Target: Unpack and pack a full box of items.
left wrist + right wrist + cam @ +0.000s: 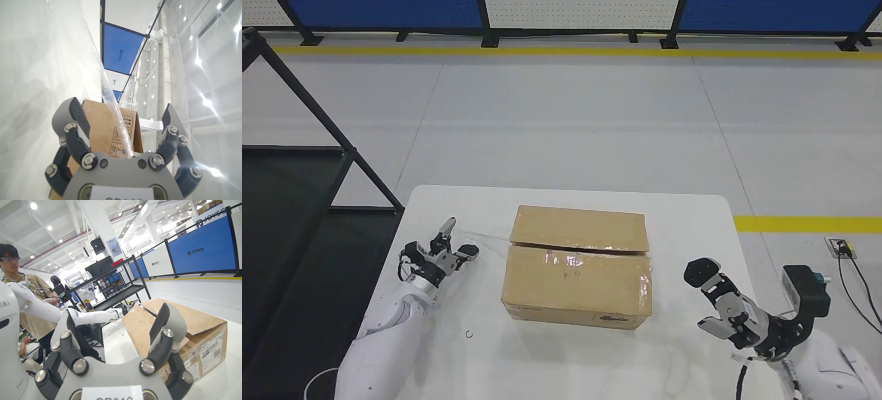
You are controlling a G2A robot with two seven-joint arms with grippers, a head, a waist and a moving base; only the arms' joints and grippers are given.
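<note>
A brown cardboard box lies in the middle of the white table, its top flaps down with a seam between them. A strip of clear tape stretches from the box's top to my left gripper. That gripper is open and the strip passes between its fingers. In the top view the left gripper sits just left of the box. My right gripper hovers open and holding nothing off the box's right end. From the right wrist, the open right gripper faces the box.
A black metal rack stands off the table's left side. A tiny loose scrap lies on the table to the right of the left arm. Bare tabletop lies right of the box and along the front edge.
</note>
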